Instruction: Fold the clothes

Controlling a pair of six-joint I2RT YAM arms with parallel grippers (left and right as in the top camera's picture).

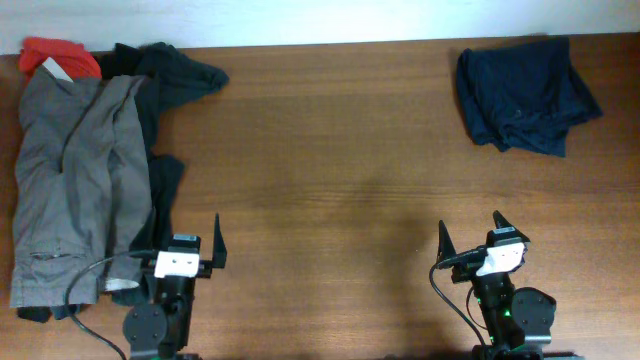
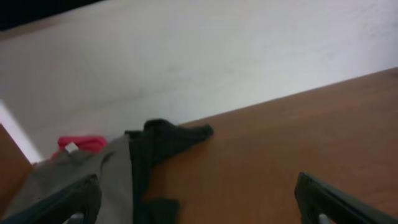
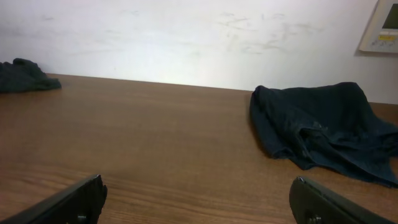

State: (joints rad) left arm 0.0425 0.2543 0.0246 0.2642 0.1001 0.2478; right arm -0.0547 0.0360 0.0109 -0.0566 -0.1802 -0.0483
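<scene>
Two piles of clothing are lying at opposite far corners of the table. The navy shorts are sitting crumpled at the far right. At the far left, the grey trousers are stretching down the left edge, lying over a black garment, with a red piece at the back corner.

A white tag is showing where the red piece is meeting the grey trousers; any print on it is too small to read. The left wrist camera is also catching this tag, blurred.

Only the right wrist view is showing a pale wall panel at its upper right, its markings unreadable. It is also showing the navy shorts heaped against the wall and a dark bundle far left. The left wrist view is showing the black garment trailing a sleeve-like end onto bare wood.

The left gripper is hovering at the near edge with its fingers spread wide and holding nothing, one finger appearing against grey fabric. The right gripper is likewise standing wide and unladen, well apart from the shorts.

Bare wood is spanning the whole middle between the piles and ahead of both grippers.
</scene>
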